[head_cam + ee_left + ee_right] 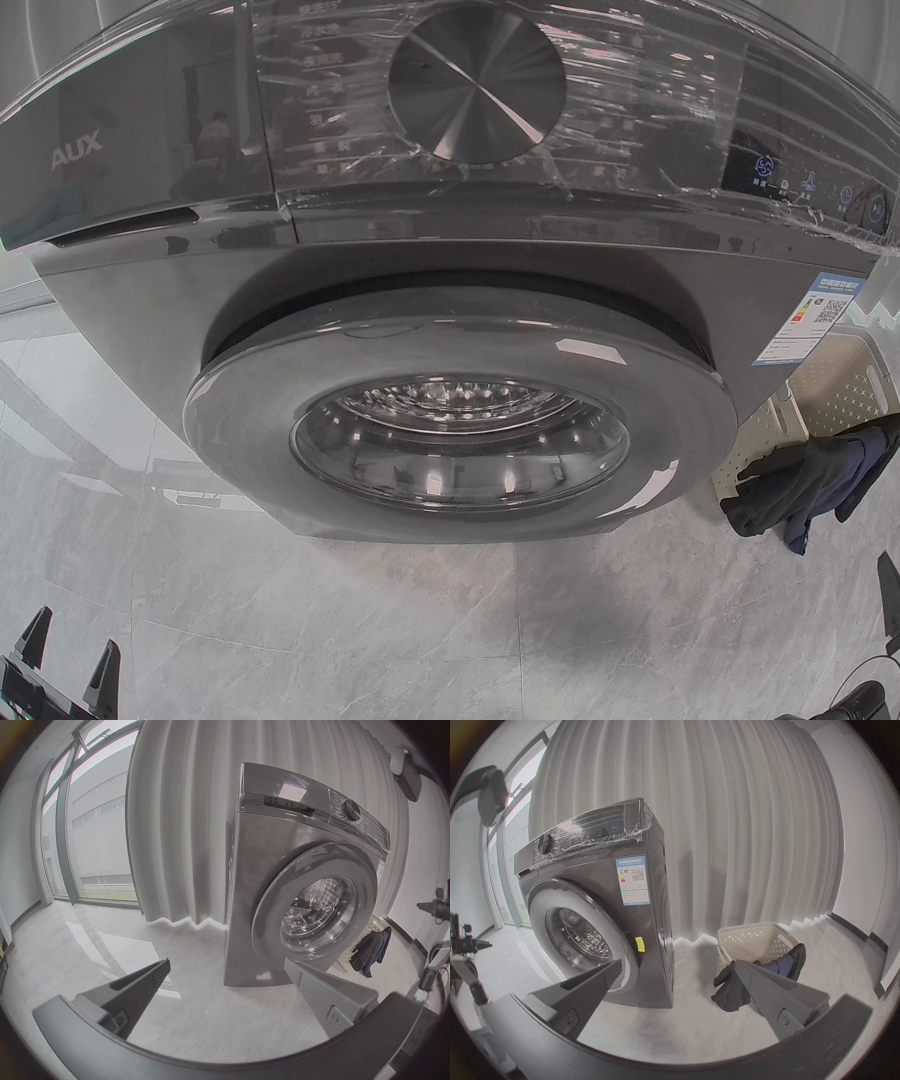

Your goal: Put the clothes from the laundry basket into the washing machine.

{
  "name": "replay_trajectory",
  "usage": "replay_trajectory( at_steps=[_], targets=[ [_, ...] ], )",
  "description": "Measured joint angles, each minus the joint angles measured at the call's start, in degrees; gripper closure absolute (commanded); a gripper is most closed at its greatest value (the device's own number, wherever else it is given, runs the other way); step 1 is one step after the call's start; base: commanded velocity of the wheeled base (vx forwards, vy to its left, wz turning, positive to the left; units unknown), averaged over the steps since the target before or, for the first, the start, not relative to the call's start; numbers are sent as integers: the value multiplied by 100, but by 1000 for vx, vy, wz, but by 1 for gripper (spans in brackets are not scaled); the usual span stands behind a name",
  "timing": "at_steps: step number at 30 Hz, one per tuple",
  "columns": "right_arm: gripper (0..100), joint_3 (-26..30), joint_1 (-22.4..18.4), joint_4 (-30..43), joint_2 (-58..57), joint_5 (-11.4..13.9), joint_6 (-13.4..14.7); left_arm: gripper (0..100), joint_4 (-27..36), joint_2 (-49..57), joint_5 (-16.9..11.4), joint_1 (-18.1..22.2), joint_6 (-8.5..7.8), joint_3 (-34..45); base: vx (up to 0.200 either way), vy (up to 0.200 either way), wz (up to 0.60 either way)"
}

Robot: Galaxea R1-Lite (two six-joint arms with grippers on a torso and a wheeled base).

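Note:
A grey front-loading washing machine [450,281] stands directly ahead, its round glass door [459,441] closed. To its right, a cream laundry basket [834,384] sits on the floor, with dark clothes [797,483] hanging over its near rim. My left gripper [227,968] is open and holds nothing; its fingertips [70,652] show low at the left, well short of the machine. My right gripper [677,968] is also open and holds nothing, with the basket [754,942] and clothes [731,992] some way beyond it.
A grey marble-look floor [375,619] stretches in front of the machine. White curtains [740,837] hang behind the machine and the basket. Large windows [93,823] lie to the left.

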State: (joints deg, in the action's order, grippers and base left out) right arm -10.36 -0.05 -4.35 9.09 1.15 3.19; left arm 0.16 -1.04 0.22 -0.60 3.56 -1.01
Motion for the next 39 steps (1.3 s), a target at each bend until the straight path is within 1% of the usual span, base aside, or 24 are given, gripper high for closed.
replay_trajectory(
  at_steps=[4, 8, 12, 17, 21, 24, 29, 34, 39],
  targets=[
    [0, -199, 115, -262, 851, 126, 105, 0, 0, 0, 0, 2, 2, 0, 0, 0, 0],
    [0, -356, 445, -503, 1865, 169, 169, 0, 0, 0, 0, 2, 2, 0, 0, 0, 0],
    [0, -510, 997, -673, 2712, 156, 180, 0, 2, 0, 0, 2, 0, 0, 0, 0, 0],
    [0, -866, 1768, -791, 3627, 108, 180, 0, 2, 0, 0, 2, 2, 0, 0, 0, 0],
    [0, -1257, 2152, -834, 4220, 41, 180, 0, 0, 0, 2, 0, 2, 0, 0, 0, 0],
    [0, -1541, 2292, -845, 4592, 27, 180, 0, 2, 0, 2, -2, 2, 0, 0, 0, 0],
    [0, -1902, 2399, -985, 5124, 16, 165, 0, 0, 0, 2, 0, 2, 0, 0, 0, 0],
    [0, -2108, 2678, -1264, 5578, 5, 160, 0, 2, 0, 2, 2, 0, 0, 0, 0, 0],
    [0, -2227, 2803, -1666, 5959, -9, 158, 0, 2, 0, 2, 7, 0, 0, 0, 0, 0]
  ],
)
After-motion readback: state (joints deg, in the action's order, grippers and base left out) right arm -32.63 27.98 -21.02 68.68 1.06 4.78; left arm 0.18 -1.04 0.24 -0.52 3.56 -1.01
